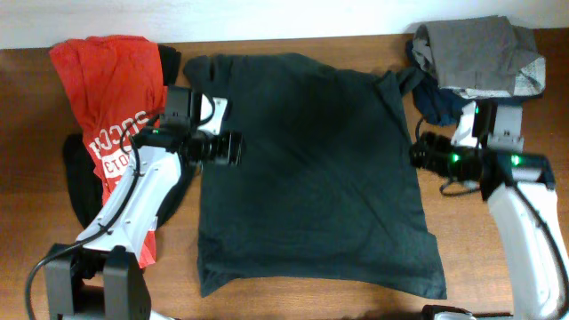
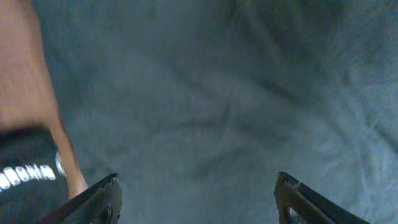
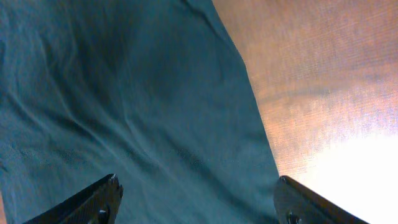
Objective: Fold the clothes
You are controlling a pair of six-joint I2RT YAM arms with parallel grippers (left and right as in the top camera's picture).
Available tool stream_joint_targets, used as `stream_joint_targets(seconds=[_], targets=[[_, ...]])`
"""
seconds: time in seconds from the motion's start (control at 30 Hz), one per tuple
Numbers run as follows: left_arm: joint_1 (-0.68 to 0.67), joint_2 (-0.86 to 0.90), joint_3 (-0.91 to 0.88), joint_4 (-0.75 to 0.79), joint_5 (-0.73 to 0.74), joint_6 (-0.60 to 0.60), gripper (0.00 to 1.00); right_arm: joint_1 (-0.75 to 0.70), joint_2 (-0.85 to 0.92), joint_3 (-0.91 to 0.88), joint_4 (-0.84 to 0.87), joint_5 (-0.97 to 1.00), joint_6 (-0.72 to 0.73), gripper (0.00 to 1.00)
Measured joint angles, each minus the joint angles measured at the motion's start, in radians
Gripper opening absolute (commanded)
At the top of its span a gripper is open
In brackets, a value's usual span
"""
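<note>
The black T-shirt [image 1: 311, 178] lay spread flat across the middle of the bench [image 1: 36, 178], with a sleeve poking out at the top right corner and soft wrinkles over the cloth. Its lower hem sat near the front edge.

The left pincer [image 1: 236, 148] hung just over the shirt's left edge, fingers spread wide with nothing between them; its wrist view showed mostly dark cloth below, with bare wood and a white-printed black garment at the left. The right pincer [image 1: 414, 153] hung at the shirt's right edge, also spread wide and empty, the shirt's border running slantwise under it with bare wood beside.

Out to the left, a red shirt [image 1: 111, 89] with white print lay crumpled over another black garment [image 1: 80, 182], under the left arm. At the top right corner a grey garment [image 1: 480, 53] sat bunched on a navy one [image 1: 440, 102], just beside the T-shirt's sleeve.
</note>
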Motion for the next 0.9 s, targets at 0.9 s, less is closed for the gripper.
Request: stream_joint_targets(seconds=[0.9], targets=[[-0.045,0.0,0.169,0.007,-0.032,0.089,0.79,0.042,0.826,0.472,0.619,0.146,0.115,0.59]])
